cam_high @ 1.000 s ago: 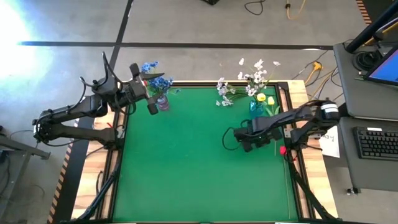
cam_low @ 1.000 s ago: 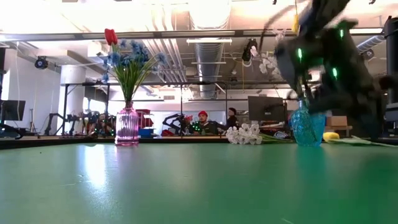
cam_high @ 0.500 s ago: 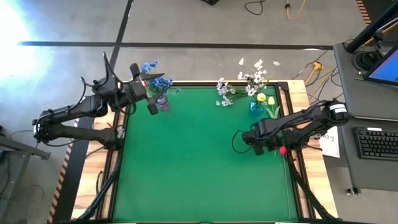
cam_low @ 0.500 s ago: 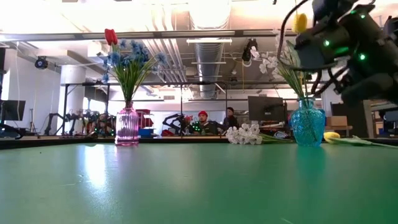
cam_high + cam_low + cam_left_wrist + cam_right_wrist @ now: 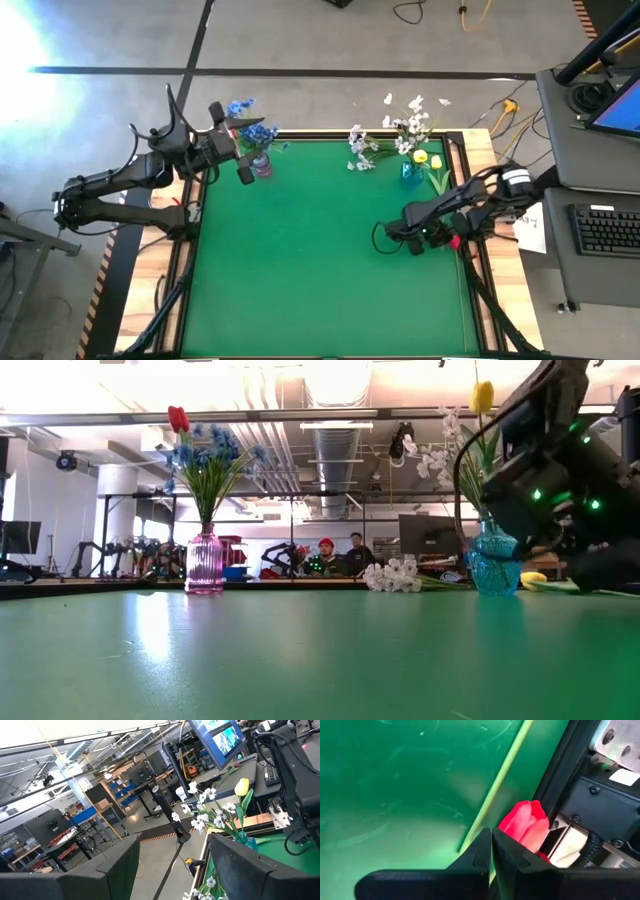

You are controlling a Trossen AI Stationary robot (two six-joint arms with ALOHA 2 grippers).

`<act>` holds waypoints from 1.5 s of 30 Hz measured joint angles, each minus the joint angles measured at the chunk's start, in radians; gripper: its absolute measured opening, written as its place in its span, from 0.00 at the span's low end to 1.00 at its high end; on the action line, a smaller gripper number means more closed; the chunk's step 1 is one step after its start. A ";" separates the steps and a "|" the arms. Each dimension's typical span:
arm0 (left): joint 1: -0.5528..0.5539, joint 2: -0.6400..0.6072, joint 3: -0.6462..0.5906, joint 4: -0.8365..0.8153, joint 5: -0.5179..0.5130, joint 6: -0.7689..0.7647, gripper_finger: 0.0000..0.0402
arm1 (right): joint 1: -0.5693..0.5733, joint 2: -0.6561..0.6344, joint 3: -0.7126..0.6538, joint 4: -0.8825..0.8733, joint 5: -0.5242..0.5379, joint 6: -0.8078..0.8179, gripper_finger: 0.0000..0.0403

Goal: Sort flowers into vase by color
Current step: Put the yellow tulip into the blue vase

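A red tulip [image 5: 524, 824] lies at the table's right edge [image 5: 455, 241], with a green stem [image 5: 501, 785] on the mat beside it. My right gripper [image 5: 492, 851] points steeply down, shut, with its tips right beside the bloom [image 5: 432, 243]. My left gripper [image 5: 232, 142] stays open and level at the far left, by the pink vase [image 5: 204, 563], which holds blue flowers [image 5: 210, 455] and a red tulip [image 5: 178, 418]. The blue vase [image 5: 495, 560] holds a yellow tulip [image 5: 483, 397] and white blossoms [image 5: 435, 455]. My right gripper has its shut fingertips [image 5: 485, 840] just beside the red tulip's bloom and over the green stem. Whether they touch either one I cannot tell.
A spray of white blossoms [image 5: 392, 575] lies on the mat near the far edge, left of the blue vase. A yellow tulip [image 5: 533, 578] lies to that vase's right. A black frame [image 5: 600, 805] borders the mat just beyond the red tulip. People sit behind the table.
My right gripper, still shut, has sunk toward the mat and moved toward the table's right edge, tipping more steeply down toward the red tulip.
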 joint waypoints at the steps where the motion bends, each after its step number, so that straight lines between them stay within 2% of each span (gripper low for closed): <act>1: 0.000 0.000 0.000 0.000 0.000 0.000 0.57 | 0.001 0.020 0.000 0.001 -0.002 -0.005 0.02; 4: 0.000 0.000 0.000 0.000 0.000 0.000 0.57 | 0.005 0.064 -0.001 0.022 -0.013 -0.033 0.02; 9: 0.000 0.000 0.000 0.001 0.000 0.001 0.57 | 0.007 0.066 0.028 0.055 -0.015 -0.052 0.02; 15: 0.000 0.000 0.000 0.004 0.000 0.001 0.57 | 0.021 -0.016 0.142 0.093 0.087 -0.044 0.02; 17: 0.000 0.000 0.000 0.004 0.000 0.001 0.57 | 0.019 -0.054 0.162 0.053 0.092 -0.015 0.02; 20: 0.000 0.000 0.000 0.003 0.000 0.001 0.57 | 0.018 -0.096 0.164 -0.042 0.132 0.051 0.02; 24: 0.000 0.000 0.000 0.003 0.000 0.001 0.57 | 0.006 -0.163 0.113 -0.054 0.195 0.139 0.02; 32: 0.000 0.000 0.000 0.004 0.000 0.007 0.57 | -0.147 -0.254 0.023 -0.041 0.374 0.188 0.02; 38: 0.000 0.000 0.000 0.003 0.000 0.008 0.57 | -0.226 -0.254 0.017 0.068 0.488 0.105 0.03; 41: 0.000 0.000 0.000 0.002 0.000 0.008 0.57 | -0.258 -0.232 0.014 0.080 0.531 0.102 0.06; 45: 0.000 0.000 0.000 0.002 0.000 0.007 0.57 | -0.293 -0.212 0.000 0.090 0.543 0.105 0.15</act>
